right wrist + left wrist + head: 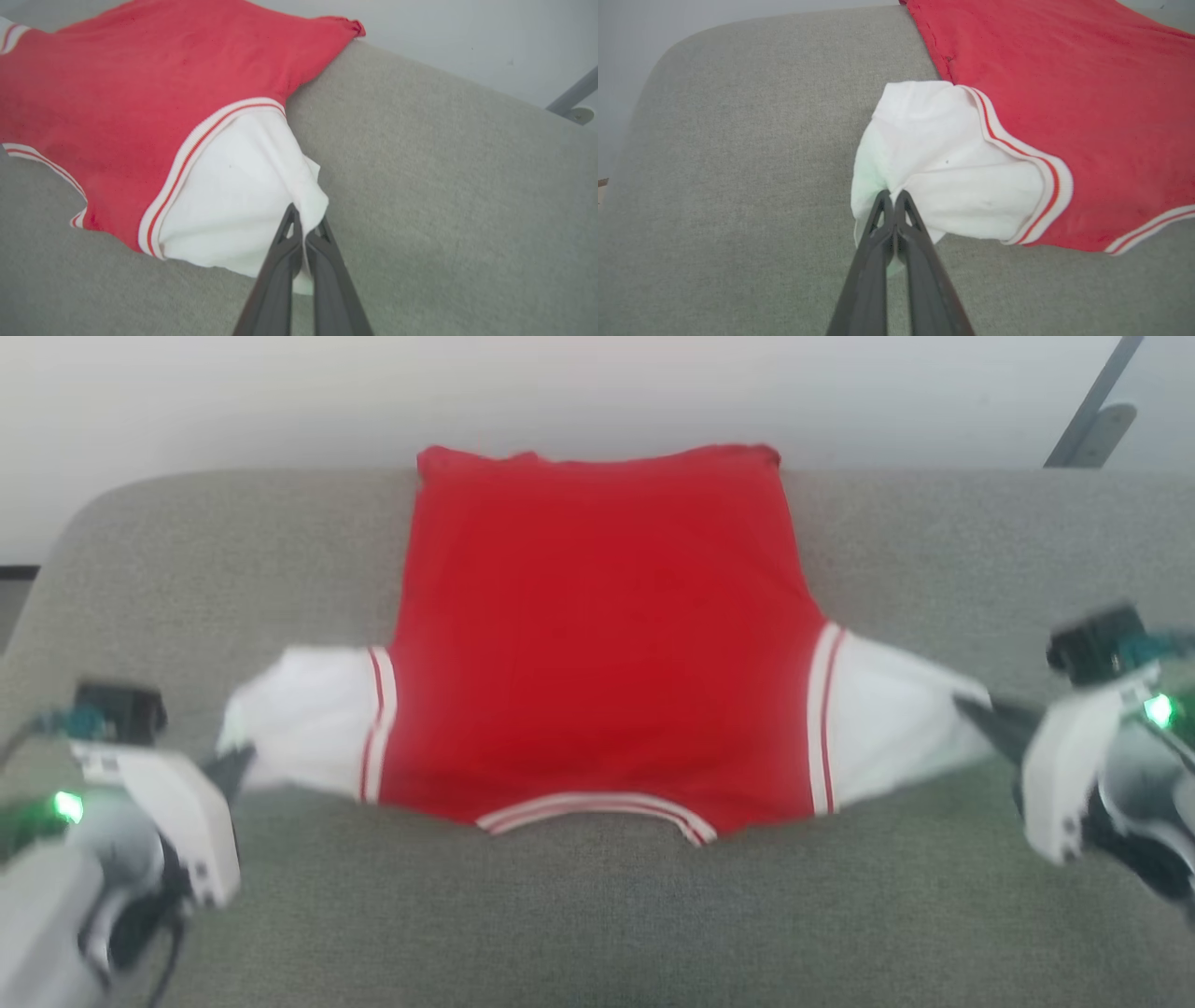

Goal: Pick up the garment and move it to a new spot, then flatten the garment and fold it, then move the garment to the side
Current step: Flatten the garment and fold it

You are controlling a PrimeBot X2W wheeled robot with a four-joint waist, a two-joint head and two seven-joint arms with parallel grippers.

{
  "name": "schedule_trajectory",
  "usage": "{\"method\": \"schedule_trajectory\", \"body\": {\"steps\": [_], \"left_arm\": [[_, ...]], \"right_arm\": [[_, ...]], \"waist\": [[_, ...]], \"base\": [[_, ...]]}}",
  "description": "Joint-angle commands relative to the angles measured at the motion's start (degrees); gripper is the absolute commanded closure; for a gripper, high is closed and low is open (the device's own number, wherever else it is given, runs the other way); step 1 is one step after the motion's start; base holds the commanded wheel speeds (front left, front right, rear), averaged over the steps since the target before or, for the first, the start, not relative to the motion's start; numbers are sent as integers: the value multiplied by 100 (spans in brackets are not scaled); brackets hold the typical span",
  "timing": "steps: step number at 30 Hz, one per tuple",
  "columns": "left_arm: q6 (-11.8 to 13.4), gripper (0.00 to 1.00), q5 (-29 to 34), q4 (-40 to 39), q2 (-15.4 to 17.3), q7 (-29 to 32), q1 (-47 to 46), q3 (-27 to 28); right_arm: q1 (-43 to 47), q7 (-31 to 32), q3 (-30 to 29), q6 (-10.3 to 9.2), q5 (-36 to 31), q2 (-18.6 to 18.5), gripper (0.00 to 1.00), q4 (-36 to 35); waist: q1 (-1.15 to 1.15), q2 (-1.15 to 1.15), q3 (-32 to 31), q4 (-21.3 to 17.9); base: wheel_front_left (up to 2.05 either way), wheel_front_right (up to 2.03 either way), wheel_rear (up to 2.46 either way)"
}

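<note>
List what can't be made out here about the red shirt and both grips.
- Head view: blur softens the garment and its trim.
- Left wrist view: the left gripper hides how much sleeve cloth it pinches.
- Right wrist view: the right gripper hides the same on its sleeve.
- All views: the garment's underside faces the grey surface.
- Head view: a metal leg is cut off by the top edge.

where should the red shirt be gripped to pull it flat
By its two white sleeve ends, from the outer sides: they stick out sideways from the garment, so outward pulls should stretch it flat. The left gripper and right gripper are shut there.
</note>
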Motion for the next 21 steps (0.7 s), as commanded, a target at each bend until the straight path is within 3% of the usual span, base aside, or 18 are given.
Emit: {"method": "schedule_trajectory", "body": {"steps": [1, 2, 4, 11, 16, 21], "left_arm": [[235, 100, -154, -415, 153, 93, 406, 59], [549, 100, -291, -1020, 344, 185, 875, 134], [879, 100, -438, -1602, 533, 251, 1355, 195], [1854, 100, -826, -3188, 1101, 275, 2784, 436], [2179, 100, -928, -3737, 1240, 159, 3301, 544], [2272, 100, -956, -3899, 1160, 47, 3495, 532]], "right_arm": [[288, 139, 14, -10, 104, -199, 100, -228], [642, 283, 4, -10, 220, -375, 100, -521], [1010, 415, -23, -10, 325, -521, 100, -785], [2159, 700, -311, -10, 494, -820, 100, -1473], [2689, 767, -629, -10, 409, -795, 100, -1605], [2984, 808, -917, -10, -25, -392, 100, -1384]], "waist": [[0, 0, -85, 13], [0, 0, -127, 12], [0, 0, -155, 6], [0, 0, -134, -17], [0, 0, -67, -12], [0, 0, 5, -8]], "base": [[0, 0, 0], [0, 0, 0], [0, 0, 0], [0, 0, 0], [0, 0, 0], [0, 0, 0]]}}
